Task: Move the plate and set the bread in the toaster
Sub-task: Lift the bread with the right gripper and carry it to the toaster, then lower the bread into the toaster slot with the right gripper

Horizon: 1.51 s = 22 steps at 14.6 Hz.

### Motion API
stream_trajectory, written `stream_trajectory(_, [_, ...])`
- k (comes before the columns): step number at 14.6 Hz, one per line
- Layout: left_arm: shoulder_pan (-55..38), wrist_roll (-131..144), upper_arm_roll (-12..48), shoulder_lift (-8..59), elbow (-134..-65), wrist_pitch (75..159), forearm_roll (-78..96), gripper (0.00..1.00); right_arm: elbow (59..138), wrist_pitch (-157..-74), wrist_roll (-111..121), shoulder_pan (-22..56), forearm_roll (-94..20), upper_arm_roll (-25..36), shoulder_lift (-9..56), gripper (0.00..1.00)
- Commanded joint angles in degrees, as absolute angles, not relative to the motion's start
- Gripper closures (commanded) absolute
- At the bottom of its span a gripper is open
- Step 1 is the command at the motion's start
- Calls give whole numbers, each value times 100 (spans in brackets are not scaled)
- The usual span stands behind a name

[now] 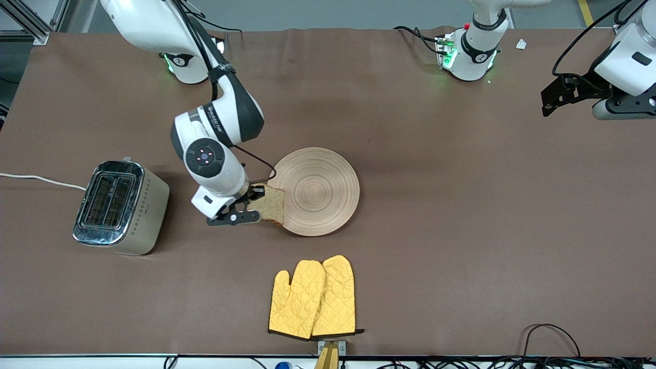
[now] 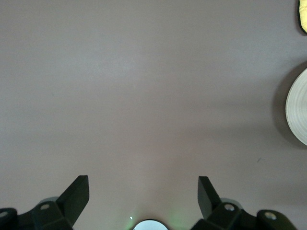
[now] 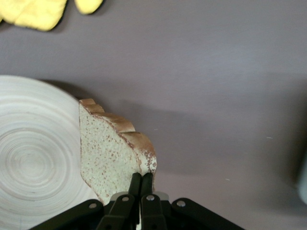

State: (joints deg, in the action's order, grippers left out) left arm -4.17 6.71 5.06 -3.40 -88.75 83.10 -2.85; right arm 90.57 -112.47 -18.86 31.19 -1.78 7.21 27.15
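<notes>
One slice of bread (image 1: pixel 270 204) is pinched in the right gripper (image 3: pixel 140 181) over the plate (image 1: pixel 320 189) rim toward the toaster (image 1: pixel 120 206). Left gripper (image 2: pixel 143 191) waits, fingers wide. Next move likely requires carrying the bread upright over a slot.

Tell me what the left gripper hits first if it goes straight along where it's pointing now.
Probably just bare tabletop: the left gripper hangs open over it, and the plate sits off to one side.
</notes>
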Motion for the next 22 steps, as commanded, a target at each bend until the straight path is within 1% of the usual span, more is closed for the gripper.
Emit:
stream_trajectory(1, [-413,563,492,-466,-8965,8306,-299,0,8931,-10821,-1960,3094,52,1044,2400,100])
stream_trajectory(3, [-404,562,501,-466,-8965,8306,-299,0,8466,-10207,-1934,3085,385,1204,2399,100])
stream_trajectory(5, [-413,562,501,-475,-8965,8306,-299,0,8175,-9810,-1820,2980,841,1213,2399,100])
stream_trajectory(11, [-457,571,510,-457,-8947,8314,-299,0,7770,-8843,-126,2514,2019,1213,2399,100])
stream_trajectory(15, [-466,580,510,-448,-8903,8314,-290,0,7629,-8473,579,2321,2565,1292,2408,100])
stream_trajectory(18, [-448,571,510,-448,-8903,8306,-290,0,7629,-8473,624,2268,3171,1292,2443,100])
stream_trajectory(22, [-404,571,510,-475,-8903,8306,-290,0,7646,-8499,344,2136,3426,1371,2557,100])
